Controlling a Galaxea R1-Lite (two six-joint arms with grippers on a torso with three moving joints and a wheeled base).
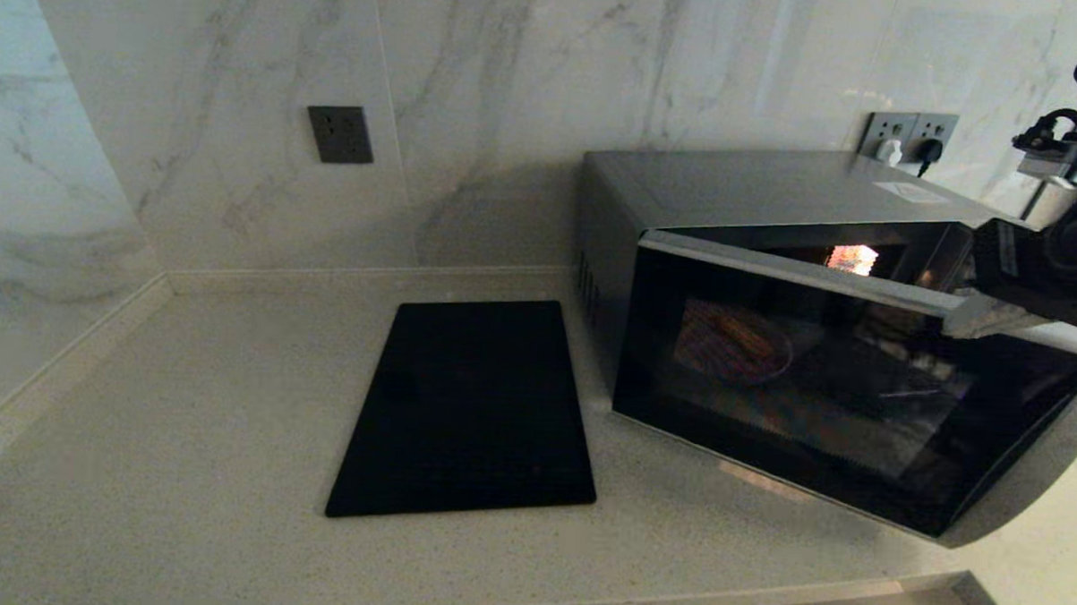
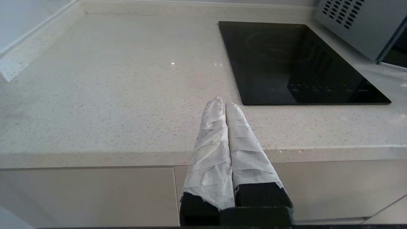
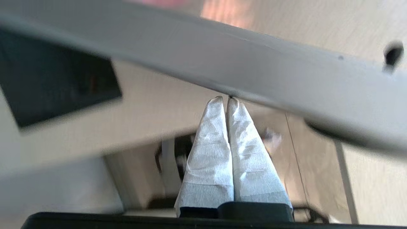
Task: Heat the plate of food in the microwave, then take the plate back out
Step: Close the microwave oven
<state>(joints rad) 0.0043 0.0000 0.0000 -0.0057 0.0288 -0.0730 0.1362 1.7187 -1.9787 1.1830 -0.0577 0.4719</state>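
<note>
The silver-grey microwave [image 1: 758,180] stands at the right of the counter. Its dark glass door [image 1: 857,421] hangs partly open, swung out toward me. An orange light glows inside at the top gap. The plate of food [image 1: 734,345] shows dimly through the door glass, inside the oven. My right gripper [image 1: 954,324] is shut, its white-wrapped tips against the door's top edge near the free end. In the right wrist view that gripper [image 3: 224,99] touches the grey door edge [image 3: 241,63], holding nothing. My left gripper [image 2: 222,102] is shut and empty, hovering at the counter's front edge.
A flat black glass cooktop [image 1: 468,407] lies left of the microwave. A dark wall socket [image 1: 340,134] sits on the marble wall, and plugged sockets [image 1: 907,136] are behind the oven. The counter's front edge [image 1: 671,603] runs along the bottom.
</note>
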